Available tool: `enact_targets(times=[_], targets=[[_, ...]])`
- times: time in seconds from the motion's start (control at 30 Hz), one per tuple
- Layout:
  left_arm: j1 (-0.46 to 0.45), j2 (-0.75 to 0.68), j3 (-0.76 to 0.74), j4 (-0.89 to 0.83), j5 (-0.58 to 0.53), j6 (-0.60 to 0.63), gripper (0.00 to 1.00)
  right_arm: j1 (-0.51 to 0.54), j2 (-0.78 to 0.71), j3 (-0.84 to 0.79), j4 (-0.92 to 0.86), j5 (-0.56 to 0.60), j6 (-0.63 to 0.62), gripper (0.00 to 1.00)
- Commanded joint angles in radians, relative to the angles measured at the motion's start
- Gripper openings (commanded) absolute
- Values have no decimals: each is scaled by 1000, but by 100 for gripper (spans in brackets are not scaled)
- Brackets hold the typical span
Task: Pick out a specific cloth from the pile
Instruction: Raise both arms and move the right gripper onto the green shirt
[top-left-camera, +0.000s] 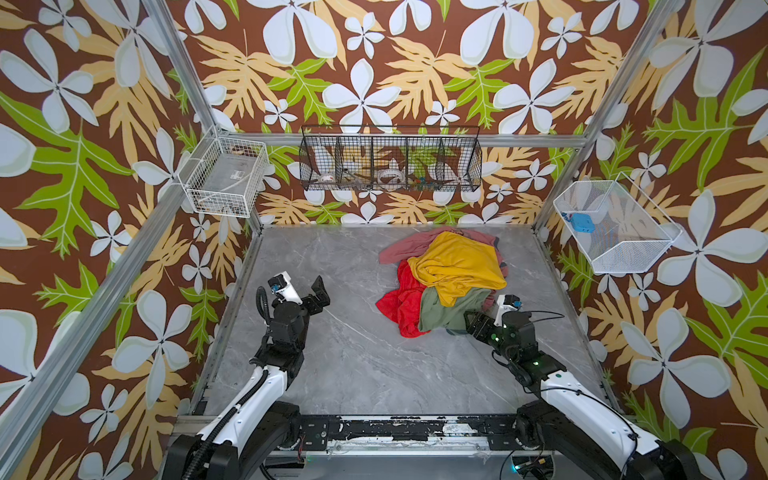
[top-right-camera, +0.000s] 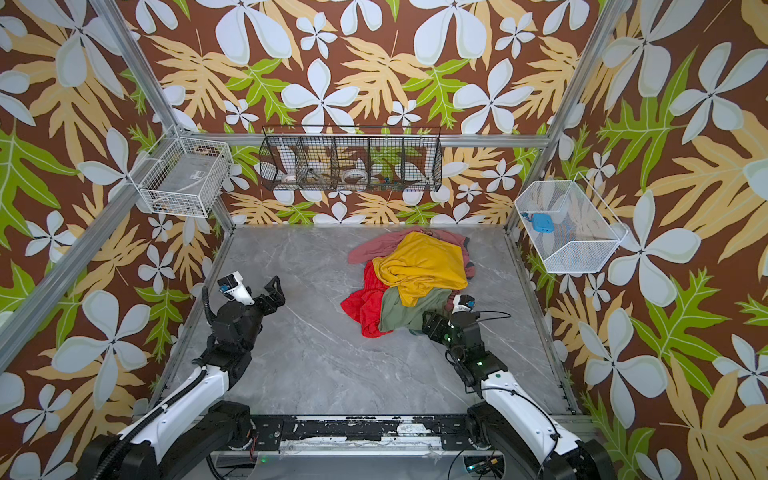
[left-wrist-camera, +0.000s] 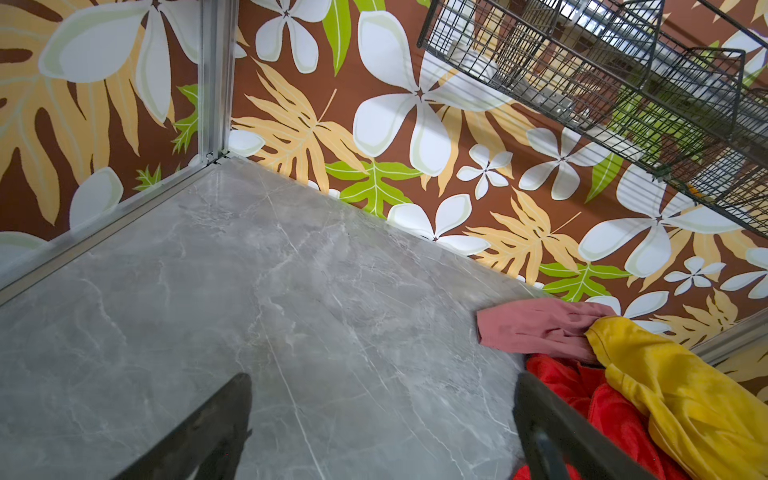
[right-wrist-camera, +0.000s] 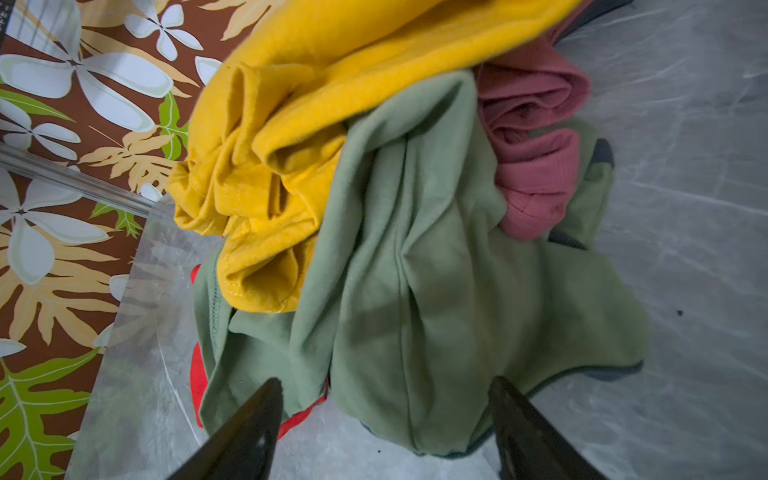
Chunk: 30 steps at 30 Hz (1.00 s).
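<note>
Right wrist view: right gripper (right-wrist-camera: 384, 386), jaws apart, straddles the near hem of the cloth (right-wrist-camera: 415, 291), olive green at the near edge of the pile (top-left-camera: 440, 278); beyond, mustard cloth (right-wrist-camera: 332, 83) overlaps it (a pull could drag that along). Both top views, unlike this one, show the left gripper (top-left-camera: 319, 296), wide and empty, well aside.
</note>
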Motion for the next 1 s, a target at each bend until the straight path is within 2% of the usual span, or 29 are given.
enact_targets(times=[0.0,0.33,0.43,0.57,0.73,0.97], targets=[[-2,-9,-6,-10,4,-2,98,4,51,44,-36,36,-10,74],[-11,-19,6,-53,3,1,99,15,275,142,9,-16,-59,61],[-16,-22,13,-74,-11,3,99,15,308,140,37,-24,-52,47],[-27,-17,24,-97,-22,6,99,18,302,130,89,-47,-53,20],[-41,3,41,-115,-32,9,99,23,239,130,97,-48,-73,0],[-83,50,86,-156,-74,21,99,28,106,141,84,-84,-70,0]])
